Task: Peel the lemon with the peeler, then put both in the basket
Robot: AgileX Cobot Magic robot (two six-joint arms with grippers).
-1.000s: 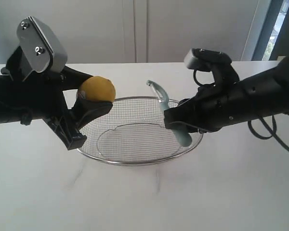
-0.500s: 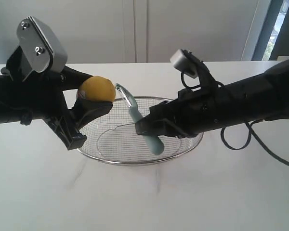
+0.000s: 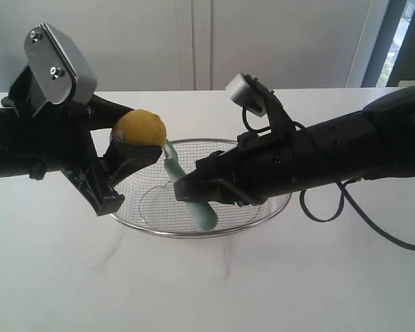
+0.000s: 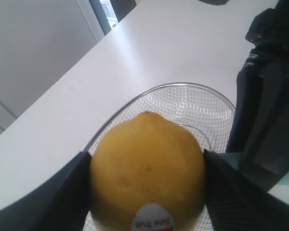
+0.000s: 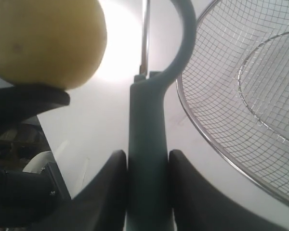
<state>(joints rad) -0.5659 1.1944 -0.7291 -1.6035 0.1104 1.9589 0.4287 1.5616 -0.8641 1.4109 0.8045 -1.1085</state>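
A yellow lemon (image 3: 140, 126) with a red-and-white sticker is held in the air above the left rim of the wire basket (image 3: 273, 206). My left gripper (image 3: 135, 142) is shut on it, one finger on each side (image 4: 67, 192). The lemon (image 4: 147, 166) fills the lower middle of the left wrist view. My right gripper (image 3: 194, 188) is shut on the peeler's teal handle (image 3: 205, 214), reaching across over the basket. The peeler (image 5: 147, 139) points its curved head at the lemon (image 5: 43, 38), close beside it with a narrow gap showing. The right gripper (image 5: 147, 159) clamps the handle.
The basket (image 5: 241, 86) stands empty in the middle of a white table (image 3: 207, 283), under both arms. The dark right arm (image 4: 269, 96) spans the basket's right half. A white wall and a window edge lie behind.
My right arm has swung left across the basket, carrying the peeler's head from the far rim to right beside the lemon. The left arm and lemon have not moved.
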